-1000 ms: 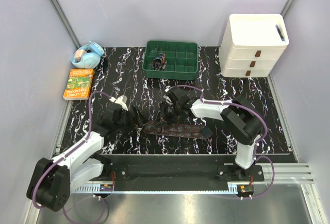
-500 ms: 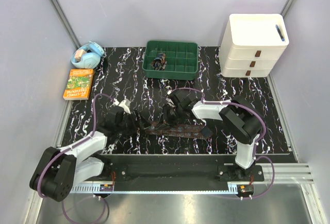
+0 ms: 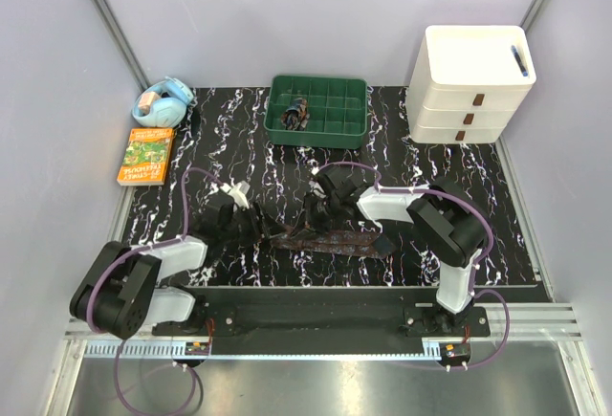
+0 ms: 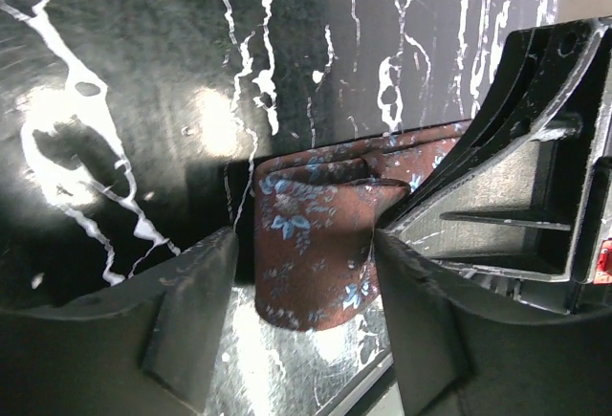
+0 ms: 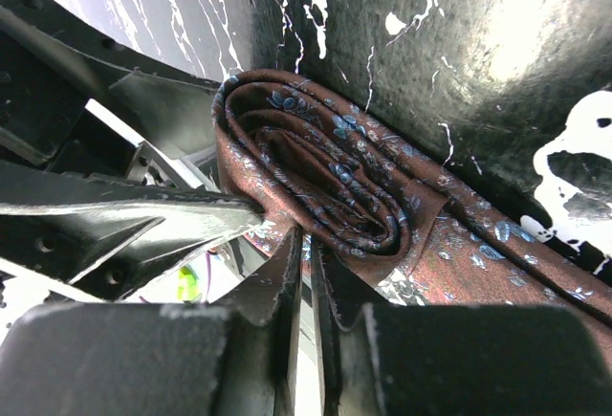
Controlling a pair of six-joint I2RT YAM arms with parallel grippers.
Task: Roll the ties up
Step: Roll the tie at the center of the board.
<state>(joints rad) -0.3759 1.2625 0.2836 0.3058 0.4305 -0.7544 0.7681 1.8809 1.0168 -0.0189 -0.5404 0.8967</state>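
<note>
L arm has advanced: left gripper [image 4: 304,277], spread, straddles tie [image 4: 316,215] end. Right gripper [image 5: 304,244] pinches part-wound roll. Few turns done; remaining length flat on surface [image 3: 239,148].

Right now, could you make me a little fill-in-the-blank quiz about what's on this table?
1. One end of the dark brown tie is ____ up.
2. The compartment tray behind it is coloured ____.
3. The book lies on the robot's ____ side.
4. The drawer unit in the far corner is coloured ____.
Missing words: rolled; green; left; white.
</note>
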